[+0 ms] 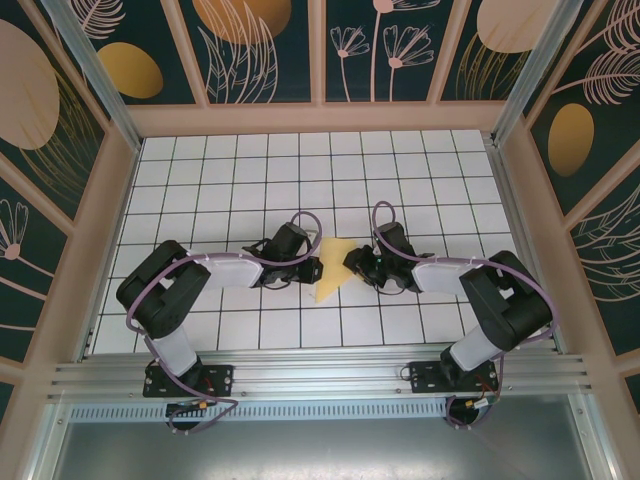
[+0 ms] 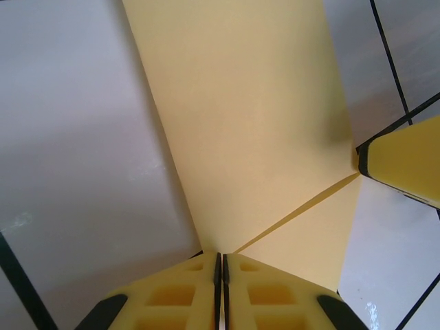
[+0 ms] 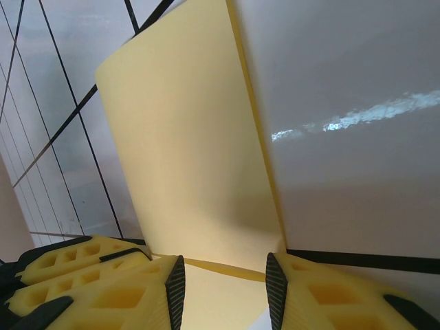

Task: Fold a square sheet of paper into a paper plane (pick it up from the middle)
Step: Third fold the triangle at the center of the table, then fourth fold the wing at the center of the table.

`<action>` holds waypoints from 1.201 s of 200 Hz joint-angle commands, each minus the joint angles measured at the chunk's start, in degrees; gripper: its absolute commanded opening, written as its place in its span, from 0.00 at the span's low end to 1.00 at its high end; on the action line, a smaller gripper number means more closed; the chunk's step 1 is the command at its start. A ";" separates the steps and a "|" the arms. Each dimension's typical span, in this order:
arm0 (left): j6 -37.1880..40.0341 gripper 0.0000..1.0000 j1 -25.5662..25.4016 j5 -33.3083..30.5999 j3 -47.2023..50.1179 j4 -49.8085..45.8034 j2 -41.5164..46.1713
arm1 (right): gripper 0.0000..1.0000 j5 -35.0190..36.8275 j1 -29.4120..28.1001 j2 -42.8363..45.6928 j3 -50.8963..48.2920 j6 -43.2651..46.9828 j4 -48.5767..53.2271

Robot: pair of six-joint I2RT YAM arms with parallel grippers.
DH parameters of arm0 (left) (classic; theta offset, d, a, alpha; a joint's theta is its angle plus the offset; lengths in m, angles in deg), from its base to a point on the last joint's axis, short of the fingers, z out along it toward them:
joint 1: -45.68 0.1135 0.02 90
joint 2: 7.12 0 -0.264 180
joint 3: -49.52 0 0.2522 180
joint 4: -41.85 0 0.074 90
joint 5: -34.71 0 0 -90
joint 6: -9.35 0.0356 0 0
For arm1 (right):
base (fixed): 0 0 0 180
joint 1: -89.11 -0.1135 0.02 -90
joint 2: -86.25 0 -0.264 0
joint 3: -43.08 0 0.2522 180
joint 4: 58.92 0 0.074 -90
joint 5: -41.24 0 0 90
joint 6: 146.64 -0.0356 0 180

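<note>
Paper (image 1: 335, 268) between hands: left hand (image 2: 218, 256) pinches corner, right hand (image 3: 224, 262) part-open astride edge.

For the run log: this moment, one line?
paper: partly folded | left gripper: shut at its edge | right gripper: open over it

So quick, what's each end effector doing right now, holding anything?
Left end effector: shut, pinching the folded yellow paper sheet.
Right end effector: open, fingers straddling the same sheet.
</note>
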 commanded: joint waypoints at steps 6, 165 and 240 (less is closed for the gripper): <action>0.00 0.10 0.47 -0.85 0.64 1.42 -0.68 | 0.40 1.28 -0.45 2.24 1.63 0.22 2.29; 0.13 0.07 0.47 -2.44 1.45 0.56 -3.02 | 0.49 4.84 -0.10 5.01 -0.28 -2.21 3.07; 0.10 0.07 0.50 -1.98 1.00 0.36 -3.44 | 0.49 2.15 -0.01 1.29 -0.14 -3.57 -0.50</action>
